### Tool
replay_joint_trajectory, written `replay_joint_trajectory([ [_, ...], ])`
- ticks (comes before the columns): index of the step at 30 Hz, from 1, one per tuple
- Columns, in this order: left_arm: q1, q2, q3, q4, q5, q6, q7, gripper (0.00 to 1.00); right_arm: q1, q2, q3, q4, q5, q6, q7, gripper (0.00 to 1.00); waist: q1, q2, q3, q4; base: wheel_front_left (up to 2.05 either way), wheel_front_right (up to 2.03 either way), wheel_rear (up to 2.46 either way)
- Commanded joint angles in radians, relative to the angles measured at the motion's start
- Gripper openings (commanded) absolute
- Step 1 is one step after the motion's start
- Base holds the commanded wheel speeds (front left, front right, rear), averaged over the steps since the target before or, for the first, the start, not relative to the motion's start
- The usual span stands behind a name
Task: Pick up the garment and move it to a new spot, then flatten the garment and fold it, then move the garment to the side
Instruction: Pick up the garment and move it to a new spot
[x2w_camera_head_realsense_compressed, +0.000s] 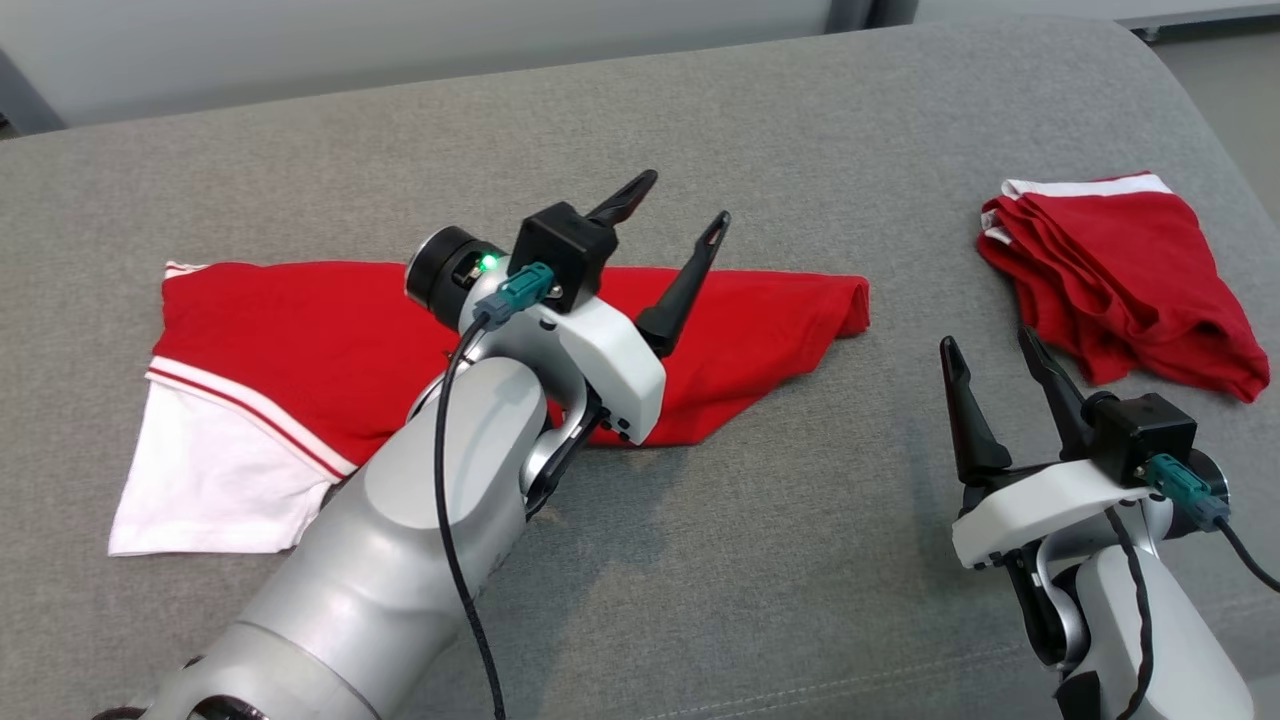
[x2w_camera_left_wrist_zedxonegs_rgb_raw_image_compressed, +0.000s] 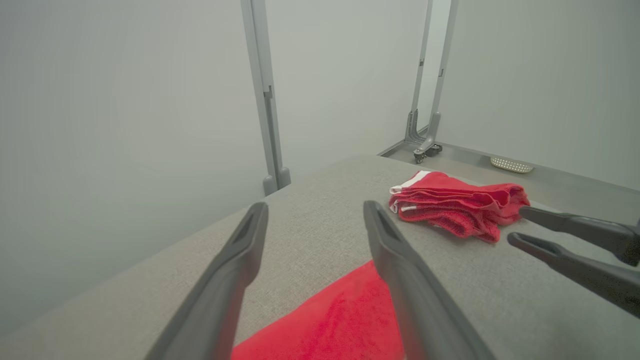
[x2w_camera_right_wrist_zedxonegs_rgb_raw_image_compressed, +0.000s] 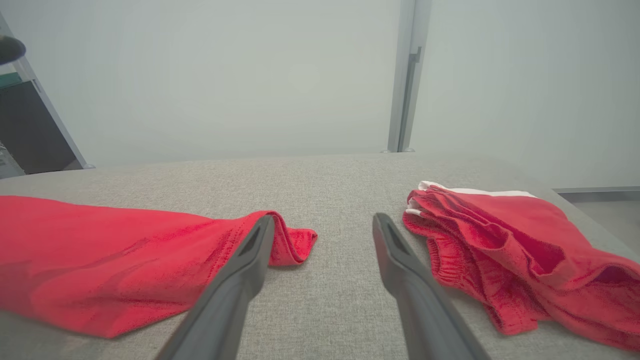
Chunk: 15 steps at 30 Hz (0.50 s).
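We see the red shirt (x2w_camera_head_realsense_compressed: 300, 330) lying flat on the grey cushion (x2w_camera_head_realsense_compressed: 700, 120). It makes one long shape that runs from left to right. Its white sleeve (x2w_camera_head_realsense_compressed: 220, 470) is at the left end, and its right end narrows to a small folded tip (x2w_camera_head_realsense_compressed: 850, 295).

Our left gripper (x2w_camera_head_realsense_compressed: 686, 198) hangs over the middle of the shirt. Its fingers are spread wide and hold nothing. Our right gripper (x2w_camera_head_realsense_compressed: 985, 338) is past the shirt's right tip, on the side closer to us. Its fingers are also spread and hold nothing.

A second red garment (x2w_camera_head_realsense_compressed: 1120, 270) sits folded in layers well beyond the shirt's right tip.

We think the fold comes next. The right arm is nearer the tip. The left arm is nearer the middle and the sleeve end, so each would take its own end.
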Motion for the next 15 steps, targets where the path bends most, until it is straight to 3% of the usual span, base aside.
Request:
replay_joint_trajectory([
  [1, 0.008, 0.026, 0.055, -0.027, 0.010, 0.021, -0.010, 1.00, -0.005, 0.006, 0.021, -0.018, -0.002, 0.004, -0.012, 1.00, 0.0000, 0.0000, -0.022, 0.031, 0.00, 0.00, 0.00],
  [7, 0.127, 0.088, 0.208, -0.090, 0.057, 0.069, -0.010, 1.00, 0.007, 0.006, 0.024, -0.022, -0.004, 0.004, -0.012, 1.00, 0.0000, 0.0000, -0.070, 0.099, 0.00, 0.00, 0.00],
  [15, 0.350, 0.142, 0.409, -0.217, 0.134, 0.098, -0.010, 1.00, 0.042, 0.006, 0.011, -0.023, -0.011, 0.004, -0.012, 1.00, 0.0000, 0.0000, -0.130, 0.170, 0.00, 0.00, 0.00],
])
